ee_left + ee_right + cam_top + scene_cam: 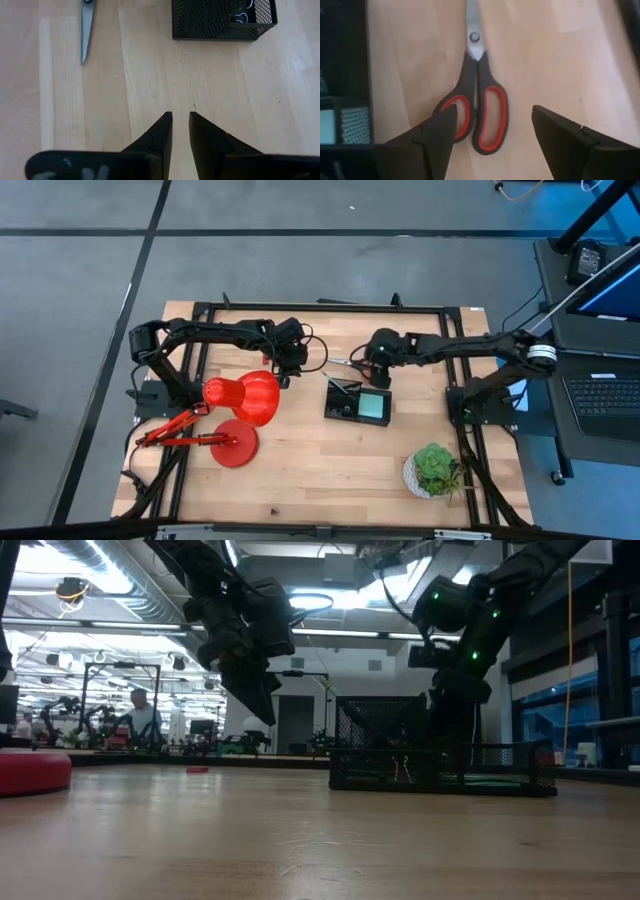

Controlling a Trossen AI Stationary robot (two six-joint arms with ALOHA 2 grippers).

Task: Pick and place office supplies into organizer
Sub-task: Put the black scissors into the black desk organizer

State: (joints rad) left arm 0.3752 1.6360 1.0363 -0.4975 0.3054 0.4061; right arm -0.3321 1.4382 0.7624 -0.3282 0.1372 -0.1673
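The red-handled scissors (pixel 479 100) lie flat on the wooden table, just on the far side of the black mesh organizer (pixel 357 401); their blades (pixel 86 30) point toward the left arm. My right gripper (pixel 495 122) is open above the handle loops, with one finger over the outer edge of one loop and the other beside the second loop. My left gripper (pixel 181 120) hovers over bare wood near the blade tips, its fingers almost together and holding nothing. A light-blue sticky-note pad (pixel 375 407) lies in one organizer compartment and binder clips (pixel 243 15) in the other.
A big red desk lamp (pixel 240 402) stands at the table's left, close under the left arm. A green potted plant (pixel 434 468) sits near the right near corner. A small red piece (pixel 197 769) lies on the table. People show in the room behind.
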